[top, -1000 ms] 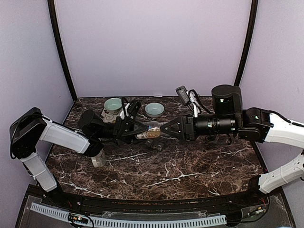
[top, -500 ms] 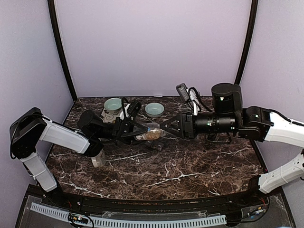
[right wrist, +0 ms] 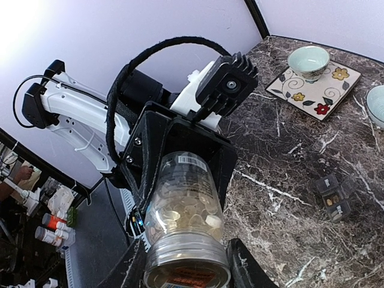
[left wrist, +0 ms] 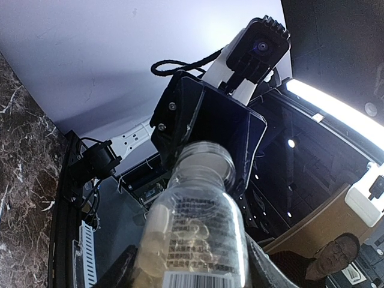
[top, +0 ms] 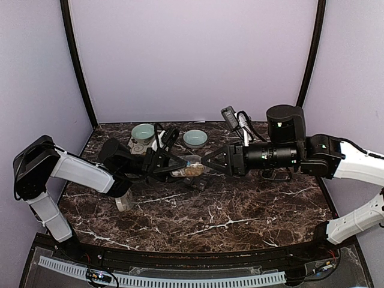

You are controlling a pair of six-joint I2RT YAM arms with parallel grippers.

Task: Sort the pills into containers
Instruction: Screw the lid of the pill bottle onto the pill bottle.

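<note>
Left gripper (top: 174,163) is clamped on the body of the pill bottle (top: 191,168), held sideways in the air above mid-table. Right gripper (top: 207,162) pinches its other end. Over the last second the right gripper crept slightly leftward, both grips unchanged. Probably still opening it. Bottle looks about half full, and sorting into the organizer (top: 198,183) is not yet started.

A dark brown marble-patterned surface with white veins (top: 240,216) forms the floor of the booth. Plain pale lilac walls (top: 192,60), evenly lit, close it in at the back and on both sides. Two thin black curved poles (top: 77,66) rise at the back corners. A white perforated strip (top: 180,280) runs along the near edge. In the left wrist view, a bright ceiling strip light (left wrist: 336,111) glows in a dim room beyond
</note>
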